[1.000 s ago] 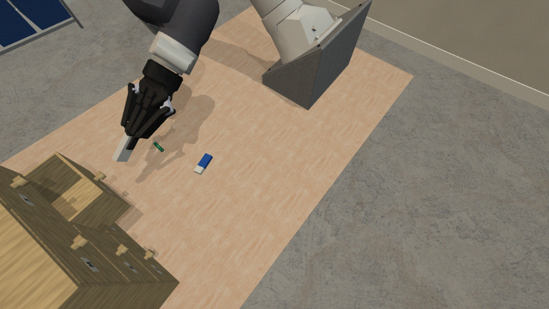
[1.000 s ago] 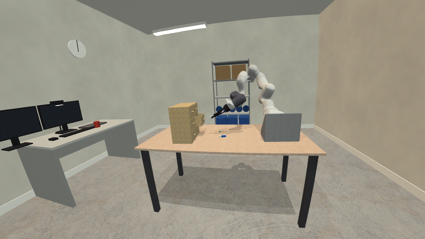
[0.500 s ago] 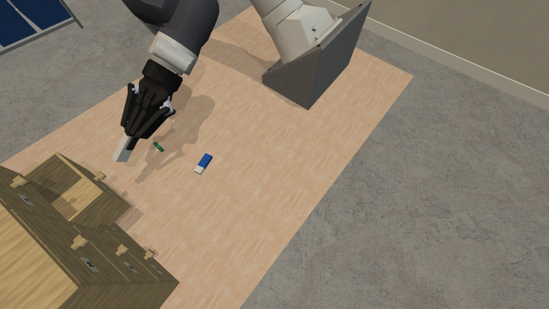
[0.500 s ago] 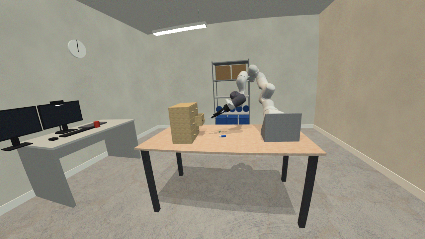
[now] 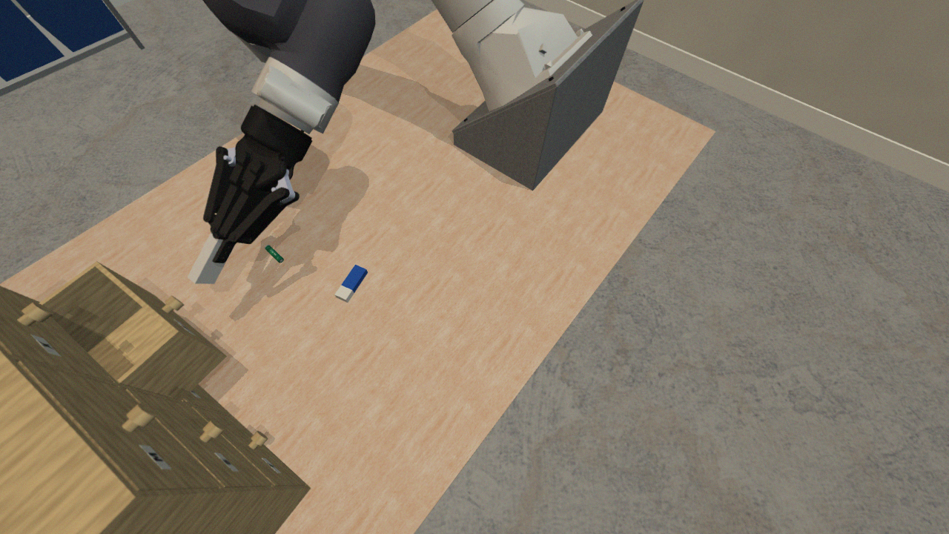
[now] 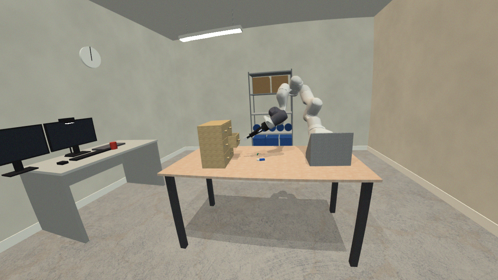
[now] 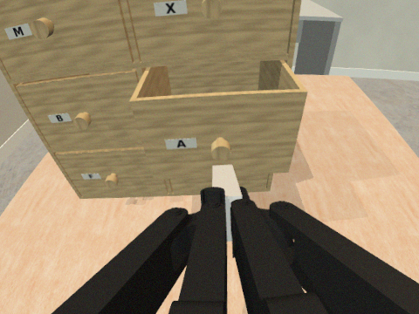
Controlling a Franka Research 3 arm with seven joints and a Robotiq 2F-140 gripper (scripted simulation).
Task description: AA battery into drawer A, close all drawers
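The AA battery point(image 5: 273, 254) point(image 6: 256, 153) is small and green and lies on the table, just right of my gripper. My gripper point(image 5: 222, 251) point(image 6: 248, 136) point(image 7: 223, 180) is shut on a pale flat block. It hangs above the table and points at the small wooden chest point(image 5: 59, 425) point(image 6: 212, 147) point(image 7: 70, 64). Drawer A point(image 5: 126, 331) point(image 6: 234, 140) point(image 7: 218, 117) is pulled partway out and its open tray looks empty. Its knob point(image 7: 219, 149) is a short way ahead of my fingertips. The drawers marked X, M and B are pushed in.
The pale flat block point(image 5: 204, 267) point(image 7: 223, 176) is held between my fingertips. A blue and white eraser point(image 5: 351, 282) point(image 6: 260, 159) lies right of the battery. The grey robot base housing point(image 5: 537, 126) point(image 6: 328, 149) stands at the far end of the table.
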